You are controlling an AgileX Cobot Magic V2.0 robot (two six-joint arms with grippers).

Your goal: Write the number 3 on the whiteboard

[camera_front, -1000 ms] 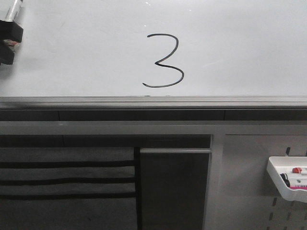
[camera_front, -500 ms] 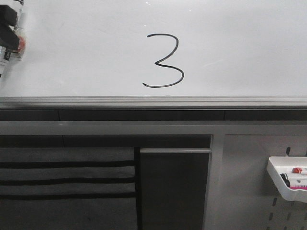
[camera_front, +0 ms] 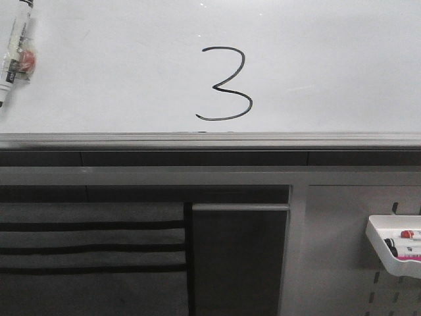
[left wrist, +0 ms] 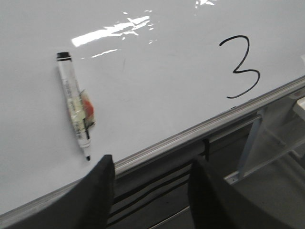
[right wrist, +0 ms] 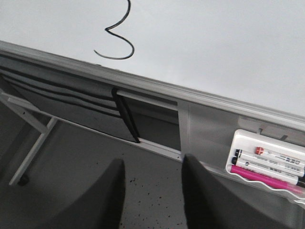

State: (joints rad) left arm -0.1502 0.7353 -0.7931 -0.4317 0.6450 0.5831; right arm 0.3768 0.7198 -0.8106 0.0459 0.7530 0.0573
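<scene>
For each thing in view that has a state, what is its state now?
number 3: fully drawn.
whiteboard: bears the digit.
marker: stuck on the board, uncapped, nothing gripping it.
left gripper: jaws open, empty.
right gripper: jaws open, empty.
white tray: holds markers.

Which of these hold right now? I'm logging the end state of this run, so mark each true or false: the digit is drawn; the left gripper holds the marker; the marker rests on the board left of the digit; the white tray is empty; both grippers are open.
1. A thin black hand-drawn number 3 is on the large glossy white whiteboard. True.
2. The left gripper holds the clear-barrelled marker pen. False: it is open, with nothing between its fingers.
3. The marker pen is on the whiteboard, left of the number 3. True.
4. The white plastic tray is empty. False: it holds markers.
5. The right gripper is open too. True.
</scene>
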